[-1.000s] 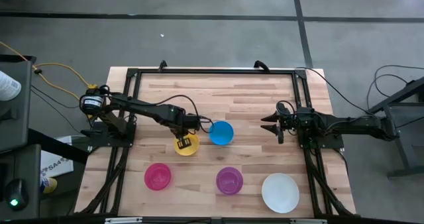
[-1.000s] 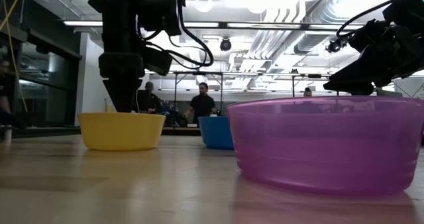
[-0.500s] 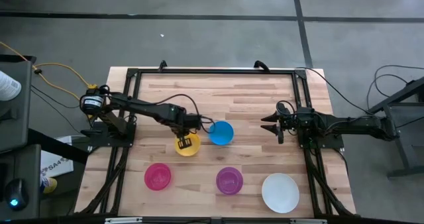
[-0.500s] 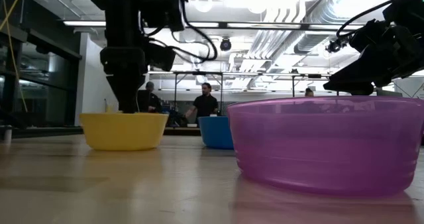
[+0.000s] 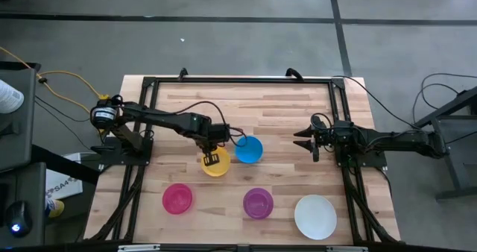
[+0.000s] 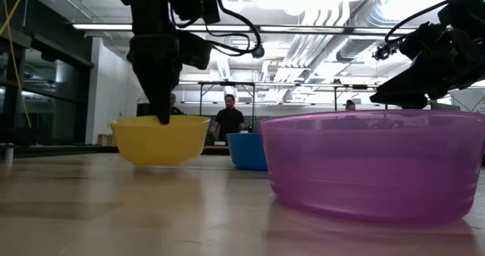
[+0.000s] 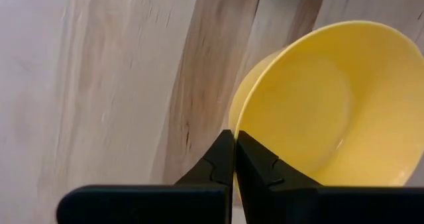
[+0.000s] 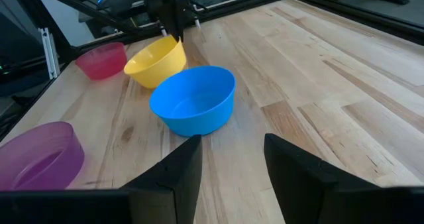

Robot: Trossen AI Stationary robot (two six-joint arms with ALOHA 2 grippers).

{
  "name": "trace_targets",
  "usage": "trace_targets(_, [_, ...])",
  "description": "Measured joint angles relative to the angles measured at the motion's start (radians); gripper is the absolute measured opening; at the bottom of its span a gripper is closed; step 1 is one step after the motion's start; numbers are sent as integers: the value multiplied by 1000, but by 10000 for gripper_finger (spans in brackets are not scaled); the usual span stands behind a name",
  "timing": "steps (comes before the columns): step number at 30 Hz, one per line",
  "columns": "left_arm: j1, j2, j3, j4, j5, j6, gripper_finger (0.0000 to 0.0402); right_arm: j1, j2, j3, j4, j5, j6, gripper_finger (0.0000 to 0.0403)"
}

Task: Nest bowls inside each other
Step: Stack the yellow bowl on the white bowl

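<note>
I am watching the left gripper [image 5: 214, 159] pinching the rim of the yellow bowl [image 5: 217, 167] near the middle of the high view, jaws clamped on it; the bowl is tilting, lifted off the table [image 5: 283, 110]. The blue bowl [image 5: 249, 149] is sitting just right of it. The pink bowl [image 5: 177, 198], purple bowl [image 5: 258, 202] and white bowl [image 5: 315, 216] are lining the lower edge. The right gripper [image 5: 302, 138] is waiting at center right, jaws apart.

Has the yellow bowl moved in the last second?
Yes. The yellow bowl, pinched at its rim by the left tool, has lifted, tilted and shifted slightly toward the stationary blue bowl.
</note>
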State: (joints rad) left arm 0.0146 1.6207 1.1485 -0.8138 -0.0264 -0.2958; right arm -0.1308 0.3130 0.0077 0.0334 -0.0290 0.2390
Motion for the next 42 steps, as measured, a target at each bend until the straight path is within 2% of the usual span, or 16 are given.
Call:
trace_targets(11, [34, 0, 7, 59, 57, -16, 0, 0, 0, 0, 0, 0, 0, 156])
trace_targets(22, [16, 1, 160, 144, 72, -41, 0, 0, 0, 0, 0, 2, 0, 156])
trace_targets(35, [18, 1, 237, 131, 71, -76, 0, 0, 0, 0, 20, 1, 2, 156])
trace_targets(42, [30, 1, 260, 131, 73, -121, 0, 0, 0, 0, 146, -6, 158, 156])
